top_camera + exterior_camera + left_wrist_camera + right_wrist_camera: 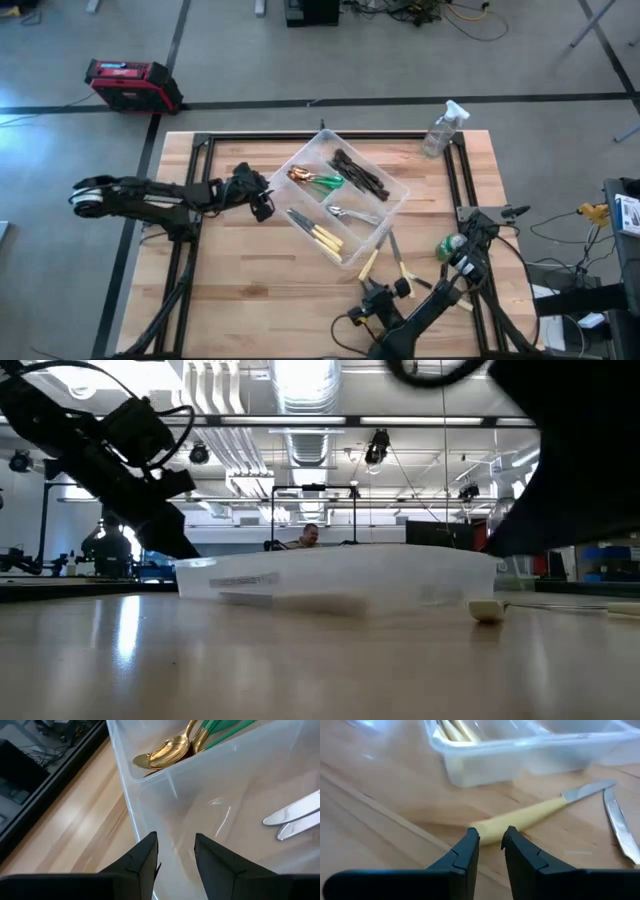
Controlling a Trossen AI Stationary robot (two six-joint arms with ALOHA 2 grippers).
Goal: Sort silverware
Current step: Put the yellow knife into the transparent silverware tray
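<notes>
A clear divided tray [345,195] holds dark forks [360,172], gold spoons and green-handled pieces [315,180], silver spoons [350,213] and cream-yellow-handled knives [320,235]. Three more knives lie flat on the table by the tray's near side [369,265] [400,262]. My left gripper [175,851] stands open at the tray's left corner [131,815], close to its wall. My right gripper [490,840] is slightly open, low over the table, with the yellow handle end of one loose knife [520,817] right at its fingertips. My right gripper comes slanting down from the table's near side, along the knife. The knife's handle end [487,834] shows in the narrow gap at the fingertips. I cannot tell whether the fingers touch it. The knife lies flat on the table.
A green can [450,245] stands right of two of the loose knives, close to my right arm. A clear spray bottle [443,128] stands at the far right. The second loose knife's blade [620,827] lies right beside the first.
</notes>
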